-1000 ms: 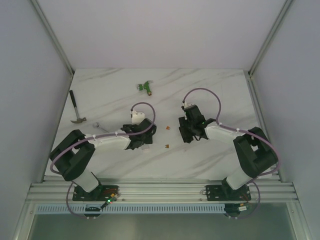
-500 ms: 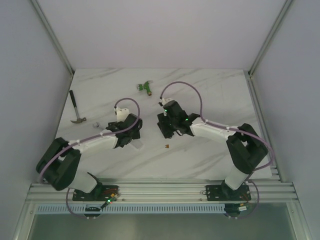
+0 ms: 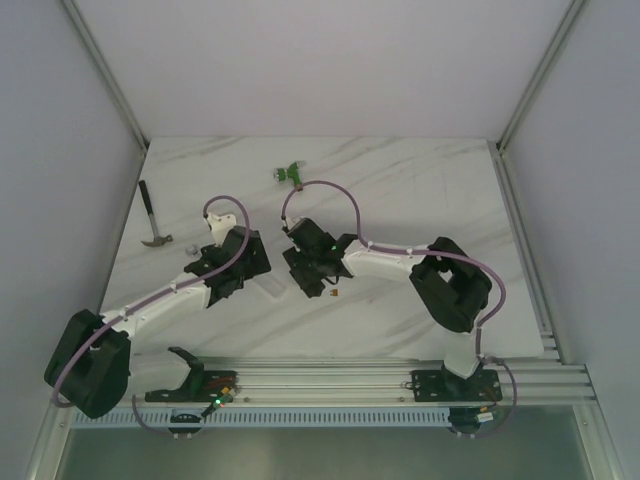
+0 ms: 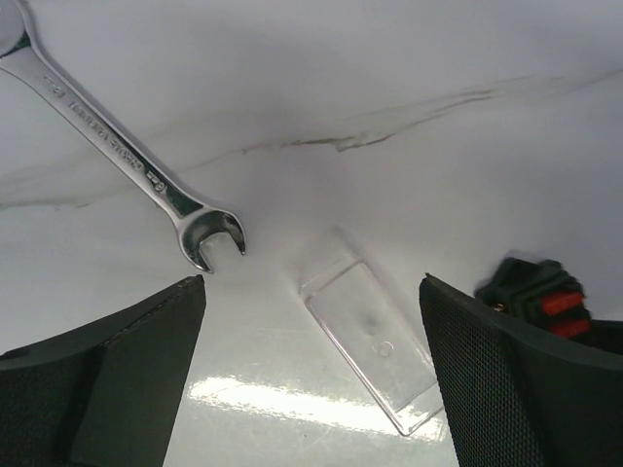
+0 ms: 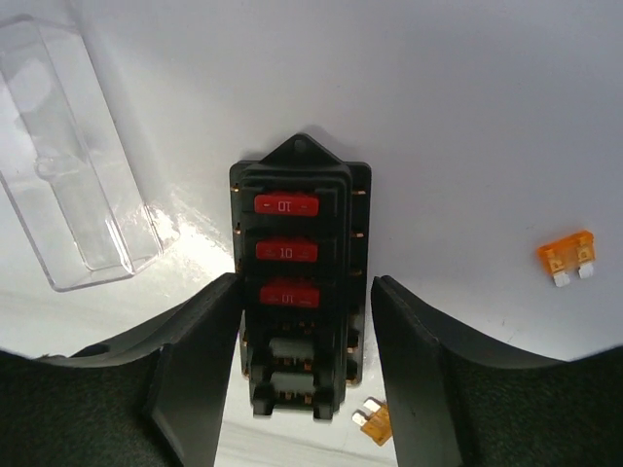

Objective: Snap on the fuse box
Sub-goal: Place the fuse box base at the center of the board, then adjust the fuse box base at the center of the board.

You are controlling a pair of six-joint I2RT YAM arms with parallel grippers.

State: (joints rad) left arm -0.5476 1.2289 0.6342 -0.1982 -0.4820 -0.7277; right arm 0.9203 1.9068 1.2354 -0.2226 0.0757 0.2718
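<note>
Black fuse box (image 5: 292, 209) sits between right gripper's opening fingers — likely placed for capping. Clear cover (image 4: 368, 331) at its ten o'clock; left gripper (image 4: 311, 282) jaws wide apart over it — poised to pick.

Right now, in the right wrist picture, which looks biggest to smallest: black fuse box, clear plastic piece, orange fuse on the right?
Largest: black rectangular fuse box and clear rectangular plastic piece look about alike; both are partly hidden, so I won't rank them.
Smallest: the small orange fuse at right.
</note>
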